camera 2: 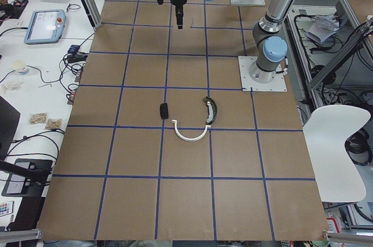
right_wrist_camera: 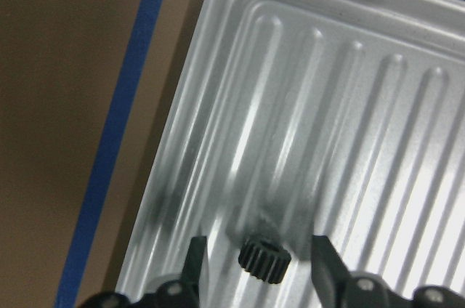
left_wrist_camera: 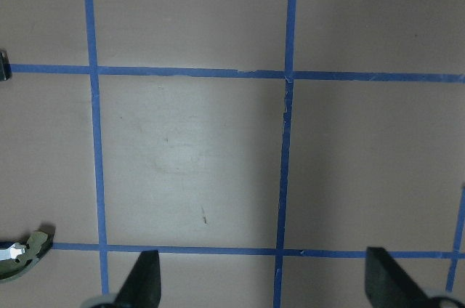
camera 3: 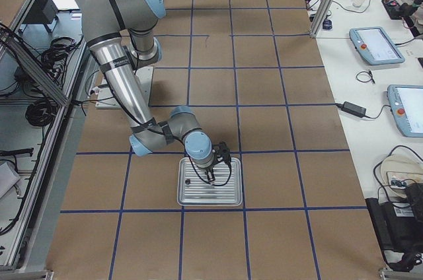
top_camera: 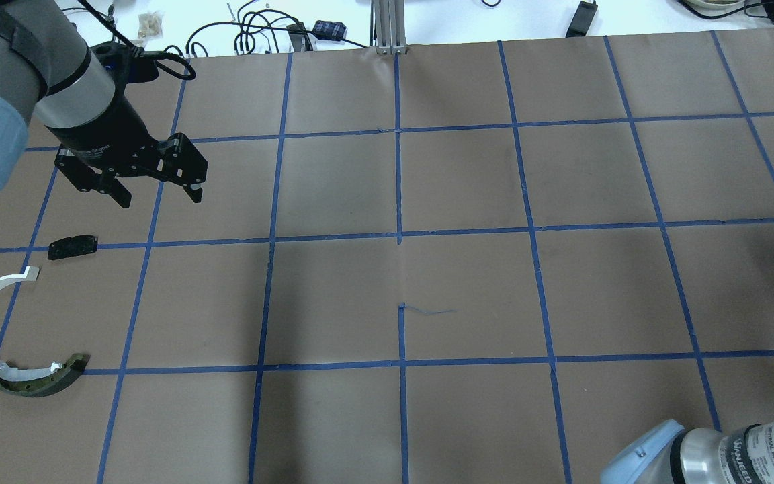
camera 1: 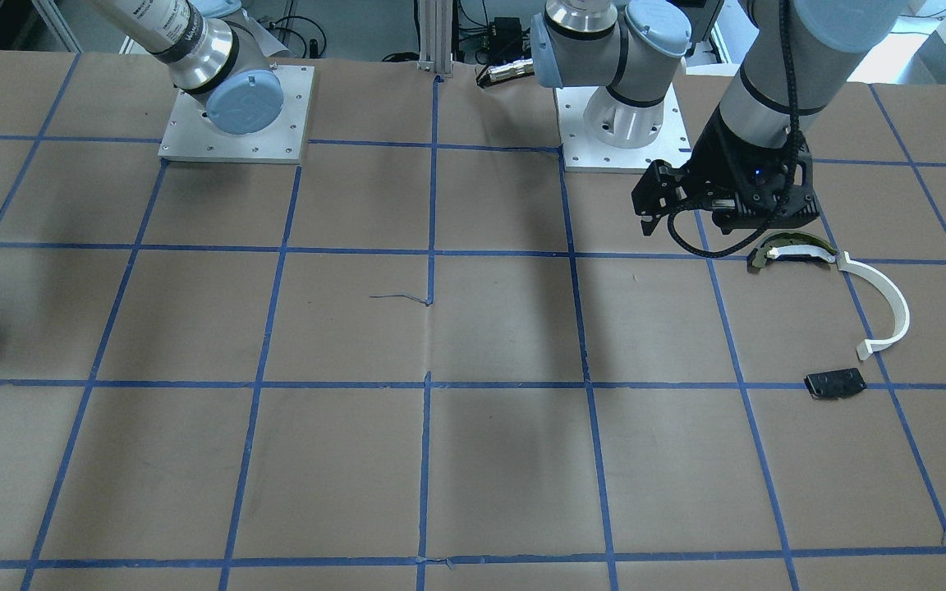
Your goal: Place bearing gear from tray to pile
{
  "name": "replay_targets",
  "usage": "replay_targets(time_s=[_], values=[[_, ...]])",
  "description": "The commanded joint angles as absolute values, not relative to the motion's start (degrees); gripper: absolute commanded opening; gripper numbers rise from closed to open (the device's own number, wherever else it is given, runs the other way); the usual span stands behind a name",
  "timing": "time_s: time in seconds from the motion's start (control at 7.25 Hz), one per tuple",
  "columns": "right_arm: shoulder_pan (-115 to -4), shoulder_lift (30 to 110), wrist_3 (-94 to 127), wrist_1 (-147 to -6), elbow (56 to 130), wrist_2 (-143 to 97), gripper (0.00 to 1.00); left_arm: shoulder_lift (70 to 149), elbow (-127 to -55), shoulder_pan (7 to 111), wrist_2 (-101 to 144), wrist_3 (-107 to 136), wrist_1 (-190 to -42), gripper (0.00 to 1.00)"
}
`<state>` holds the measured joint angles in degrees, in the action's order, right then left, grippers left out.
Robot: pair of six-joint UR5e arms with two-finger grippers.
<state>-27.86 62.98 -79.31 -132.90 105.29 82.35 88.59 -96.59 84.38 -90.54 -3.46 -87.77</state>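
Bearing gear lies in tray at right edge of table, between spread right fingers, untouched. Left fingers spread, empty, beside pile near left edge.

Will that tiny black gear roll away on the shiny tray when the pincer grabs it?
Probably not far: the gear sits between ridges of the tray. It looks small and solid, so likely stiff and light. Its teeth should help the right pincer grip, though the shiny metal might let it slide.
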Motion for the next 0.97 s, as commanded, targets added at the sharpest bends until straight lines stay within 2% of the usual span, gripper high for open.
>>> replay_targets(time_s=[0.0,0.14,0.41,0.83], values=[[-27.9,63.0,-79.4,-133.0,105.3,82.4,0.22,88.6,-96.6,84.4,-90.5,-3.5,-87.8,1.00],[-27.9,63.3,-79.1,-132.7,105.2,83.0,0.18,88.6,-96.6,84.4,-90.5,-3.5,-87.8,1.00],[-28.2,65.5,-77.8,-131.4,104.8,83.1,0.17,88.6,-96.6,84.4,-90.5,-3.5,-87.8,1.00],[-35.6,81.7,-66.8,-113.7,105.2,86.1,0.19,88.6,-96.6,84.3,-90.6,-3.5,-86.5,1.00]])
